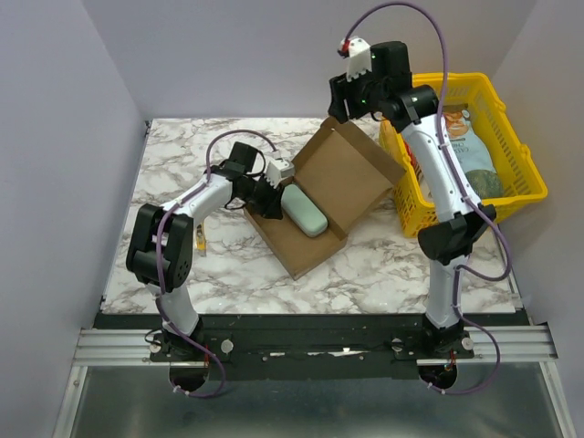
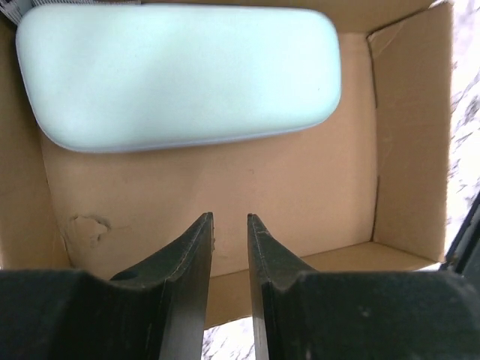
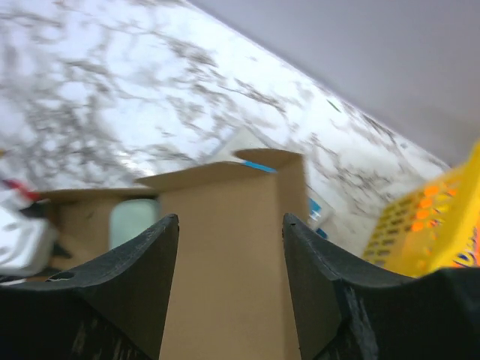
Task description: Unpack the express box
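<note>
The express box [image 1: 306, 242] lies open in the middle of the table, its flap lid [image 1: 351, 169] tilted up to the far right. A pale green oblong case [image 1: 304, 210] lies inside it and fills the top of the left wrist view [image 2: 180, 75]. My left gripper [image 1: 269, 201] hangs over the box's left wall [image 2: 330, 259]. Its jaws [image 2: 230, 217] stand a narrow gap apart with nothing between them. My right gripper [image 1: 339, 105] is raised above the lid's far end, open and empty. The lid [image 3: 225, 262] shows beyond its fingers.
A yellow plastic basket [image 1: 525, 196] stands at the right with a printed packet [image 1: 465, 146] in it. A blue-and-white box [image 3: 315, 208] peeks out behind the lid. A small yellow item [image 1: 199, 243] lies by the left arm. Grey walls close the table's sides.
</note>
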Available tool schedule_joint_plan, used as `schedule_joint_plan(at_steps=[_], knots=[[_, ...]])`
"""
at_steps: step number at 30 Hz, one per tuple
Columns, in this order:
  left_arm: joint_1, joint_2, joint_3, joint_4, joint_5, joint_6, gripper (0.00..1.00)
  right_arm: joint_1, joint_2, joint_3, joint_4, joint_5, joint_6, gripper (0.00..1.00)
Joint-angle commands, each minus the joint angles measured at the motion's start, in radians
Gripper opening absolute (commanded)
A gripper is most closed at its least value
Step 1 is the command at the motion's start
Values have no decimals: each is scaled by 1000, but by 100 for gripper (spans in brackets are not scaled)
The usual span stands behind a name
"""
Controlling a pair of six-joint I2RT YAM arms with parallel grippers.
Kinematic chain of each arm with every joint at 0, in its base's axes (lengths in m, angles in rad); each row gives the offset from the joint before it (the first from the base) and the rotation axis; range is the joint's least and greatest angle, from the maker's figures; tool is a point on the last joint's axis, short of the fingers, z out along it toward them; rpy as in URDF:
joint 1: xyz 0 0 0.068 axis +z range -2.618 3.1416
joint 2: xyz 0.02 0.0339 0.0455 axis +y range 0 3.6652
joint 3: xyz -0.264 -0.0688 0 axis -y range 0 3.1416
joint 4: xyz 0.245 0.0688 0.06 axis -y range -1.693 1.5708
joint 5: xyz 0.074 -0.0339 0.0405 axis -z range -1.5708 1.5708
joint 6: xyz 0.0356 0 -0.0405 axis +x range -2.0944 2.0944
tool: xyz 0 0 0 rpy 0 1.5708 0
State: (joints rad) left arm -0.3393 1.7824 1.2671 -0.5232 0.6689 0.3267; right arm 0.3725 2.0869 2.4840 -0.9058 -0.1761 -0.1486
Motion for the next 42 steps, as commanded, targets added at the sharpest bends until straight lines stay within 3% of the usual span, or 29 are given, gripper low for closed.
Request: schedule_joint_plan(at_steps=[1,5,9,11,13,17,22,28,38,42], knots=[[25,-35,50,9,35,-156,36,107,-65,-100,-8,-77,-42,64],[95,-61,113,-49,-90,-297,48,161,-64,-252,-53,-101,-65,68],[164,-116,113,-67,-149,-322,52,177,-39,-365,-68,-140,-22,74],[187,-127,124,-96,-170,-351,55,184,-22,-402,-70,-148,-17,82],[213,-143,117,-106,-175,-350,55,192,10,-402,-67,-148,-12,99],[220,-182,77,-80,-173,-350,55,213,88,-349,-64,-134,-12,99],[221,-204,55,-66,-169,-347,56,241,163,-332,-56,-115,-9,90],[230,-222,37,-69,-173,-337,56,249,225,-321,-56,-71,-29,88],[233,-216,37,-64,-153,-342,56,279,252,-395,-70,-83,-29,90],[232,-225,37,-70,-158,-331,56,293,269,-434,-55,63,-43,96]])
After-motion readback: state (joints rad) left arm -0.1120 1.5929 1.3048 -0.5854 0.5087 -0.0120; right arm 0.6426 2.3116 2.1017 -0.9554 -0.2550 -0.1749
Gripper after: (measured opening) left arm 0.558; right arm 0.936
